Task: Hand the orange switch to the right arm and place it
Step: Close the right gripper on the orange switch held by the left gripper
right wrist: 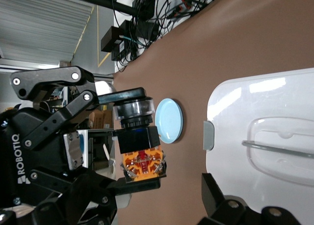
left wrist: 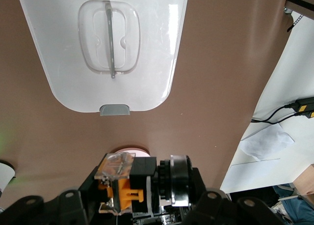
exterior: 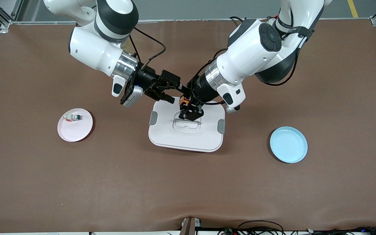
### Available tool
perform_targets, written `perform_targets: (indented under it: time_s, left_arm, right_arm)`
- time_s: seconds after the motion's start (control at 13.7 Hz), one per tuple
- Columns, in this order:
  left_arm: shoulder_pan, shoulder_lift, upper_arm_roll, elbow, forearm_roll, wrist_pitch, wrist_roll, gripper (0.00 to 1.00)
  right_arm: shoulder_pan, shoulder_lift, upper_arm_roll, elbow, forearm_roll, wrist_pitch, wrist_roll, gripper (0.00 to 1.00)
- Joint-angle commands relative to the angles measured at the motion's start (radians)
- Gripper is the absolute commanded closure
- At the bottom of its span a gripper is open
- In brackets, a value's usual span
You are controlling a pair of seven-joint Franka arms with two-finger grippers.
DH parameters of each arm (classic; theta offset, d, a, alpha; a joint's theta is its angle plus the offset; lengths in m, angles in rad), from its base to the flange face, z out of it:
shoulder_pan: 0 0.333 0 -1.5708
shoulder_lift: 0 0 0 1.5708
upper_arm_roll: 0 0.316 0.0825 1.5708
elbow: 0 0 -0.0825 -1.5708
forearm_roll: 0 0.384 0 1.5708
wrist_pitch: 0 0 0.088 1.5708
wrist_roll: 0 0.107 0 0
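Observation:
The orange switch (exterior: 184, 102) hangs in the air over the farther edge of the white lidded box (exterior: 186, 132). My left gripper (exterior: 185, 106) is shut on it, one finger on the cap end and one on the terminal end. In the left wrist view the orange switch (left wrist: 120, 190) lies crosswise in the left gripper (left wrist: 132, 183). My right gripper (exterior: 176, 93) is open, right beside the switch on the side toward the right arm's end. The right wrist view shows the orange switch (right wrist: 141, 156) just ahead of the right gripper (right wrist: 147, 201), untouched by its fingers (right wrist: 212, 193).
A light blue plate (exterior: 288, 144) lies toward the left arm's end of the table. A pink plate (exterior: 77, 130) toward the right arm's end carries a small white switch with a green cap (exterior: 72, 117). Brown mat surrounds the box.

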Motion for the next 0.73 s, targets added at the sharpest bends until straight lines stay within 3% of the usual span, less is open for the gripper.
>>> perform_targets:
  time_s: [0.0, 0.65]
  left_arm:
    - [-0.012, 0.008, -0.003, 0.016, -0.015, 0.011, -0.010, 0.75]
    - [-0.012, 0.008, -0.001, 0.016, -0.013, 0.011, -0.007, 0.75]
  right_arm:
    - [-0.041, 0.022, -0.002, 0.046, 0.037, -0.071, -0.020, 0.00]
    - [-0.034, 0.042, -0.002, 0.046, 0.025, -0.082, -0.020, 0.00]
